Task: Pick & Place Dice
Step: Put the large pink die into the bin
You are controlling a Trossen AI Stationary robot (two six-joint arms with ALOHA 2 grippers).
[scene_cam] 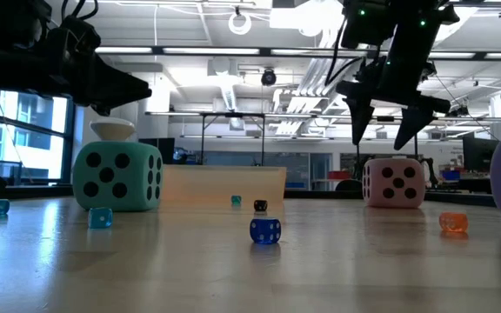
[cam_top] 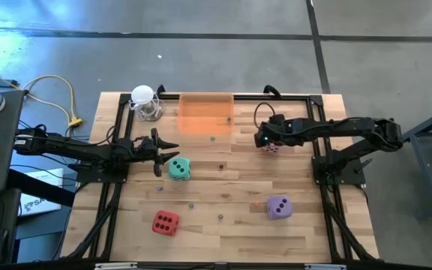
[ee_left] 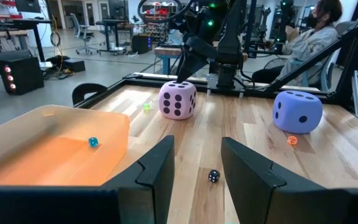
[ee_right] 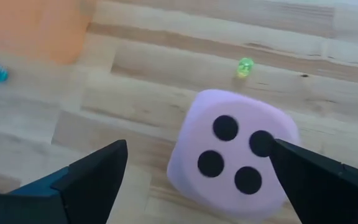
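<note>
Here, pale pink die (ee_right: pixel 238 155), four dark pips up, right gripper (ee_right: pixel 197 171) wide open above it, empty

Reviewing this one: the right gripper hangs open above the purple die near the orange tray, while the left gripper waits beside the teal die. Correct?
Not quite. The die under the open right gripper is the pink die, as the right wrist view shows; the purple die lies apart, nearer the front. The orange tray, left gripper and teal die are as stated.

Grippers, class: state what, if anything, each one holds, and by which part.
Nothing is held. The right gripper hangs open above the pink die, not touching it. The left gripper is empty beside the teal die.
</note>
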